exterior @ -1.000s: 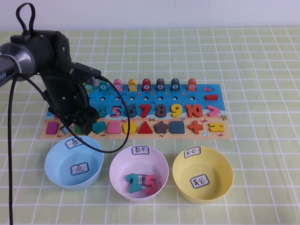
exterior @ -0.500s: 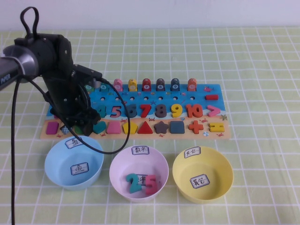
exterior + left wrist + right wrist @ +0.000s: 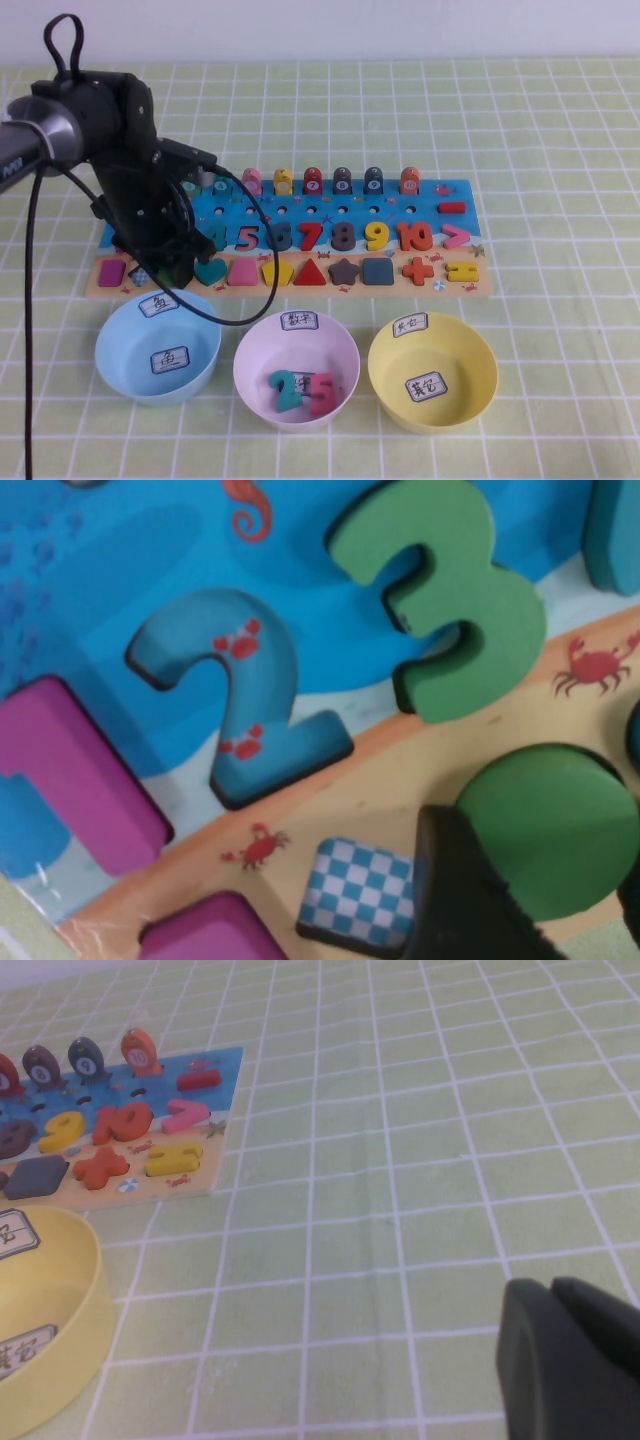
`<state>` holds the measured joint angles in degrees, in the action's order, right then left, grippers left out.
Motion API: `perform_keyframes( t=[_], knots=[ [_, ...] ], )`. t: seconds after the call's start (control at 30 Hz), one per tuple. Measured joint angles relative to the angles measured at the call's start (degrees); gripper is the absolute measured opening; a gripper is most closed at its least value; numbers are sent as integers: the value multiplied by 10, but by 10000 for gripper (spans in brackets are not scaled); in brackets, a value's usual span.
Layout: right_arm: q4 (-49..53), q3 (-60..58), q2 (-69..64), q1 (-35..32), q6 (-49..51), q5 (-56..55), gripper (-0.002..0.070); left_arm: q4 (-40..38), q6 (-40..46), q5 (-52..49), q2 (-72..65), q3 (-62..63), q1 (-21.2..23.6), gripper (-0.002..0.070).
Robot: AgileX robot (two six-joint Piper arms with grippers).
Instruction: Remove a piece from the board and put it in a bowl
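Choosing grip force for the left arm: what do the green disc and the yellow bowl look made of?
Green disc: probably painted wood, matte and flat, thick-edged like the other pieces. Yellow bowl: likely plastic, smooth with a thin rim. The left gripper is at the disc; the right gripper is parked over the cloth.

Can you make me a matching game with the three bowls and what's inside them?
Things:
1. light blue bowl
2. pink bowl
3. yellow bowl
4. green disc

Where or what:
A. holds a number 2 and a number 5
B. on the board, at the left pincer
C. nothing inside, sits rightmost
D. nothing inside, sits leftmost

Pairs: 1-D, 2-A, 3-C, 4-B
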<state>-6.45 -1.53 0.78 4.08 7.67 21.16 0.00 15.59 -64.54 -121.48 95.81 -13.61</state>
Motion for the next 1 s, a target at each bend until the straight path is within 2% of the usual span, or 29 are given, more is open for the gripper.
perform_keyframes(
  t=[0.4, 0.57, 0.7, 1.0],
  knots=[
    [0, 0, 0, 0, 0, 0, -17, 15, -19, -50, 63, 76, 0, 284],
    [0, 0, 0, 0, 0, 0, -17, -32, -19, -55, 119, 86, -15, 284],
    [0, 0, 0, 0, 0, 0, -17, -52, -9, -59, 161, 90, -79, 284],
    [0, 0, 0, 0, 0, 0, -17, -43, -1, -62, 158, 87, -276, 284]
  ],
)
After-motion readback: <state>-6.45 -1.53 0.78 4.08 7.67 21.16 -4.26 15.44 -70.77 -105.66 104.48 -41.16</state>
